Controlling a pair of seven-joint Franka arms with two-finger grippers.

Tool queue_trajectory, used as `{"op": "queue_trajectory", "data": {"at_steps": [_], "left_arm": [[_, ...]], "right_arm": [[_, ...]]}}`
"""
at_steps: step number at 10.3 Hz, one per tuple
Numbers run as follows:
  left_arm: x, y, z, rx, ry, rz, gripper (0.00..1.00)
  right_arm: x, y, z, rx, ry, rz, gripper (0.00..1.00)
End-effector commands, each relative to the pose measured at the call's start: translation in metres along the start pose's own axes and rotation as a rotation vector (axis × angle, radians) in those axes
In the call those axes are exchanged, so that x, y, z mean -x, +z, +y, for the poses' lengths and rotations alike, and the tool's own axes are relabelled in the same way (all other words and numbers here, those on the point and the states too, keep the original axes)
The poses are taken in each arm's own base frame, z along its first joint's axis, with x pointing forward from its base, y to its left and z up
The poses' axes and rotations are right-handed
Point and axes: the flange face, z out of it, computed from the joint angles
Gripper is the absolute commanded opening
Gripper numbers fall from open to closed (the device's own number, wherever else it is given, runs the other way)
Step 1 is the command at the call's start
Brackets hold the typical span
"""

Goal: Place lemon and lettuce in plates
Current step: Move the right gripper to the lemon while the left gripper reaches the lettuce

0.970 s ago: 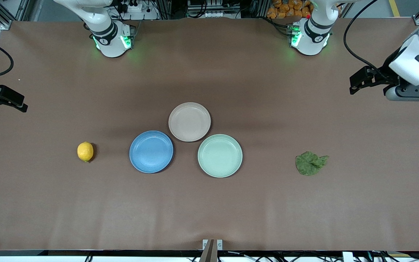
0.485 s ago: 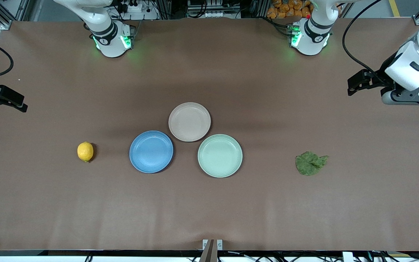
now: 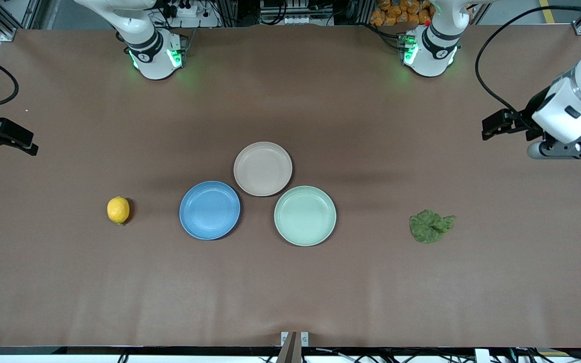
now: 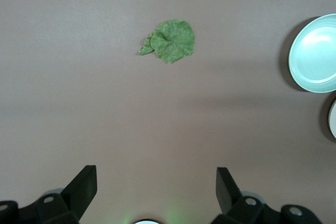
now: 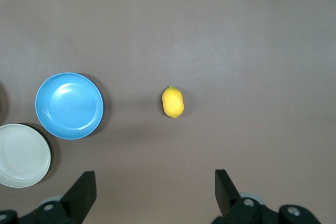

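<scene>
A brown table point(image 3: 290, 292) seen from above, with three plates clustered at its centre. Taking that cluster as a clock face with twelve toward the robot bases: the beige plate point(image 3: 263, 168) sits at twelve, the blue plate point(image 3: 210, 210) at eight, and a mint plate point(image 3: 305, 216) at four. All three are empty and their rims nearly touch.

The lemon point(image 3: 118, 209) lies on the bare table at nine o'clock from the plates, near the blue one, toward the right arm's end. The lettuce point(image 3: 429, 226), a crinkled flat leaf, lies at three o'clock, well apart from the mint plate, toward the left arm's end.

The left gripper point(image 4: 156, 188) hangs high over the table at about two o'clock from the plates, at the table's edge, its jaws spread wide and holding nothing; its wrist view looks down on the leaf. The right gripper point(image 5: 155, 188) hangs over the opposite edge at about ten o'clock, jaws likewise released and empty, looking down on the lemon and the blue plate.

Neither item is yet in a plate. Likely risks: the thin leaf lies flat, so fingers may close on the table and miss it, or crumple it. The round lemon may roll away if pinched off-centre. The mint plate sits closest to the lettuce, so the leaf could land in the wrong plate.
</scene>
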Motion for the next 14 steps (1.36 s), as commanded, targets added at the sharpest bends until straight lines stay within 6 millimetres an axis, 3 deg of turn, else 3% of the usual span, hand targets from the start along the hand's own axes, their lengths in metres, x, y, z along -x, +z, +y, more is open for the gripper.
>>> {"op": "queue_trajectory", "data": {"at_steps": [1, 8, 14], "left_arm": [[-0.014, 0.014, -0.003, -0.002, -0.006, -0.002, 1.00], [-0.043, 0.074, -0.013, -0.020, -0.057, 0.000, 1.00], [-0.073, 0.145, -0.016, -0.026, -0.196, -0.006, 1.00]], "right_arm": [[-0.001, 0.001, 0.002, 0.008, -0.002, -0.009, 1.00], [-0.002, 0.018, 0.001, 0.008, -0.001, -0.047, 1.00], [-0.013, 0.072, -0.002, -0.027, -0.005, -0.184, 1.00]]}}
